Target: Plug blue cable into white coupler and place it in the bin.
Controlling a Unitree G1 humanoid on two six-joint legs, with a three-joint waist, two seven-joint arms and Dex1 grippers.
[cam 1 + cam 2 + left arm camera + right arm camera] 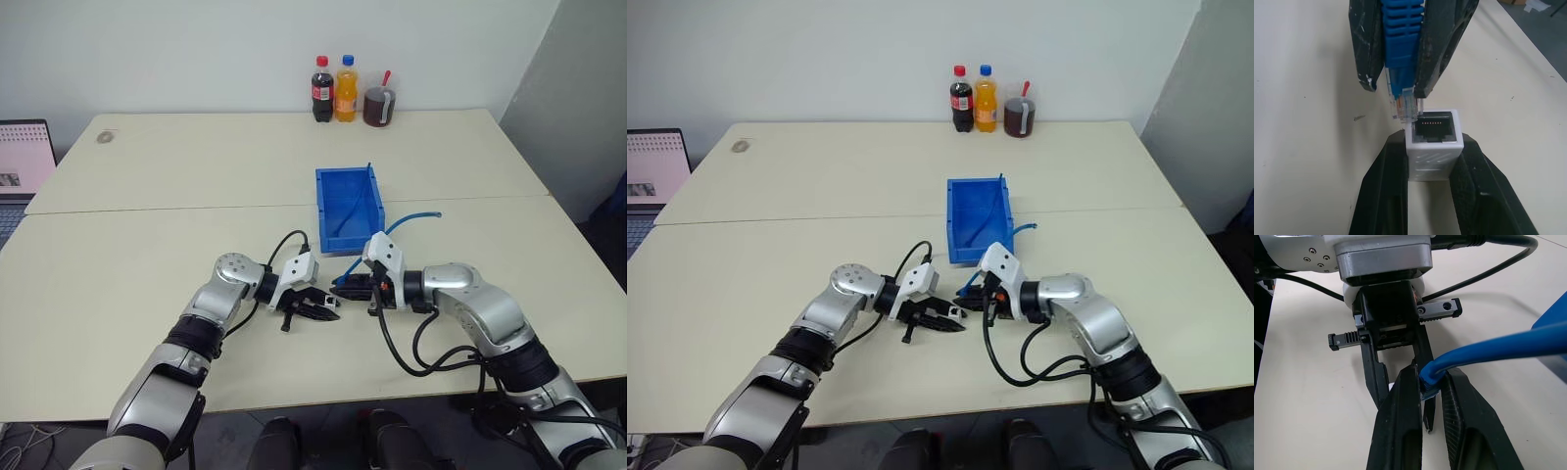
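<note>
A wide cream bench (147, 196) carries everything, with a laptop (24, 162) at its far left edge and two bottles (333, 90) and a jar of dark liquid (380, 106) standing at the back by the wall. Near the middle sits the bin (350, 210), its low lip facing the robot. The blue cable (411, 217) runs past the bin's front right corner, with one end sticking up in the air to the right of the bin, and arcs down to the right gripper (351, 286), just in front of the bin. That gripper's jaws are pinching the cable's blue boot right behind the clear plug (1404, 105). Facing it from the left, close by, the left gripper (328, 310) has its jaws clamped on the sides of the white coupler (1434, 142), whose open socket points at the plug. In the left wrist view, the plug tip hangs at the socket's edge, offset to one side and not inserted.
</note>
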